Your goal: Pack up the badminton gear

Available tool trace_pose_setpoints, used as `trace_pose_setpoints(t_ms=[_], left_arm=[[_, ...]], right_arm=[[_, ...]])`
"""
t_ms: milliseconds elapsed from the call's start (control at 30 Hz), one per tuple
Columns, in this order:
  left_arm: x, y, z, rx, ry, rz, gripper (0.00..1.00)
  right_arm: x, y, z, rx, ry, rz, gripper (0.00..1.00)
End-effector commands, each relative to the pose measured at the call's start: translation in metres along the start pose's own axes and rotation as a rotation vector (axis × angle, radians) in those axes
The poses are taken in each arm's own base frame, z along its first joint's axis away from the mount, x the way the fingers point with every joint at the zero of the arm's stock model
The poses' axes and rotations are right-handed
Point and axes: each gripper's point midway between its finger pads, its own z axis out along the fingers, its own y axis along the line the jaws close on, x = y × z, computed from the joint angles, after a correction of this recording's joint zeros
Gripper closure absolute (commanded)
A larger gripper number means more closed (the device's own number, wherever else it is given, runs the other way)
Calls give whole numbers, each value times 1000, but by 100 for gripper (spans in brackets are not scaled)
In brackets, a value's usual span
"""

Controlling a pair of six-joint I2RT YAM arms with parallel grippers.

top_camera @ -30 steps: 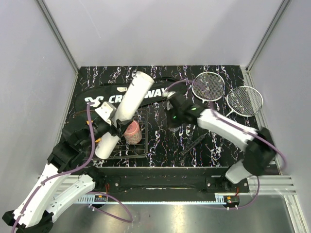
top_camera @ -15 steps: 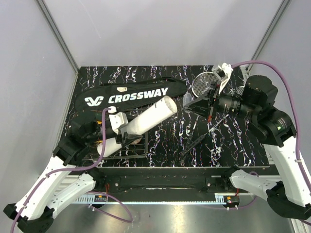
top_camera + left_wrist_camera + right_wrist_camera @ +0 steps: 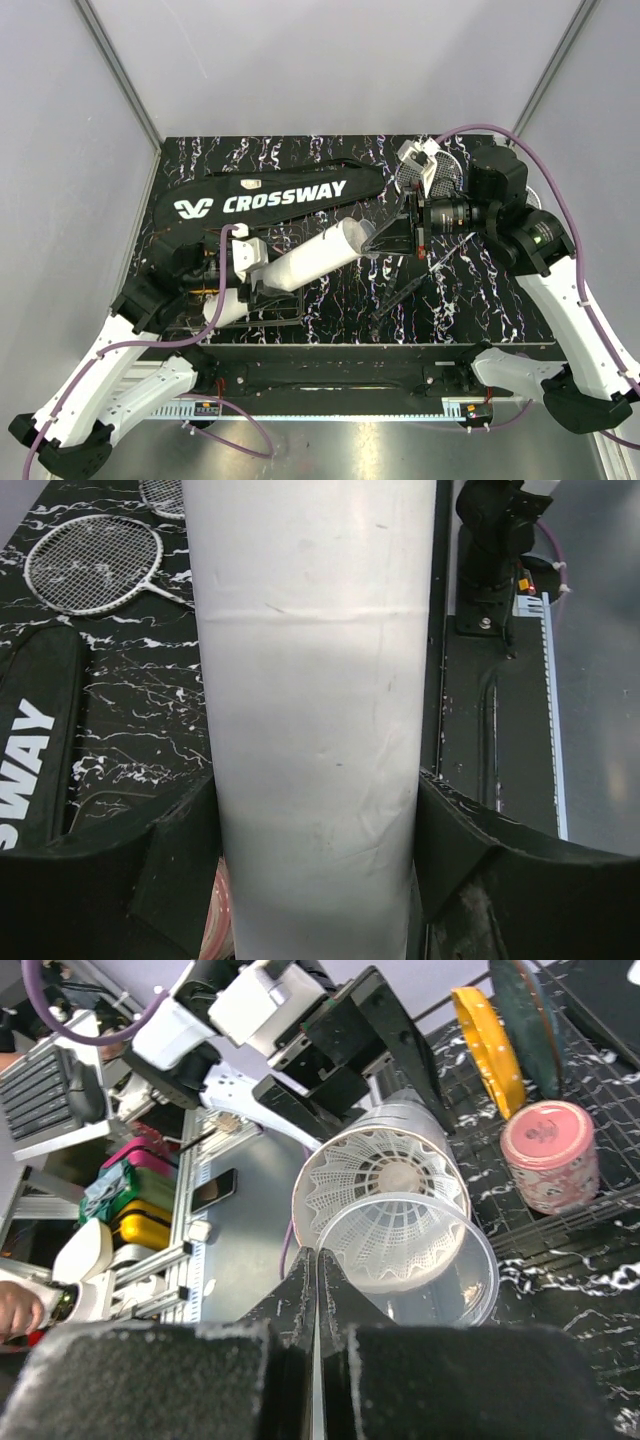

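Note:
My left gripper point(image 3: 250, 275) is shut on the white tube point(image 3: 305, 262) and holds it nearly level, its open end pointing right. The tube fills the left wrist view point(image 3: 315, 700) between the jaws. My right gripper point(image 3: 398, 230) pinches the rim of a clear cap point(image 3: 366, 240) right at the tube's mouth. In the right wrist view the gripper point(image 3: 317, 1260) holds the cap point(image 3: 440, 1260) in front of the open end point(image 3: 330, 1165), with a white shuttlecock point(image 3: 385, 1175) inside. The black CROSSWAY bag point(image 3: 270, 200) lies at the back. One racket point(image 3: 440, 172) shows partly behind the right arm; two rackets point(image 3: 95, 565) show in the left wrist view.
A wire rack point(image 3: 270, 308) lies under the tube at the front left, with a pink cup point(image 3: 550, 1155) on it and a yellow object point(image 3: 485, 1040) beyond. A dark narrow object point(image 3: 400, 295) lies on the table's middle front.
My left arm has swung the tube down and to the right. My right gripper has risen and brought the clear cap up to the tube's mouth.

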Motion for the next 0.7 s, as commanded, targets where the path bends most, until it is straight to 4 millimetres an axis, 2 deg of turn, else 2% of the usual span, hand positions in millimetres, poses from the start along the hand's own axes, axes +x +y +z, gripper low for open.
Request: trace_pose_setpoints(t_ms=[0,500,633,667], left_arm=[[-47,-12,-6,81,-133,153,100],[-40,-23,-2,170,-84,143,100],[-41,-21,-1,154,-92,152,100],[-42,-20,-1,142,-96,153,100]], right_arm=[[1,21,1,-139,15,-19,100],[4,13,8,-159,40,40,100],[8,14,12,-214,35,91,100],[4,21,10,-248,17,56,100]])
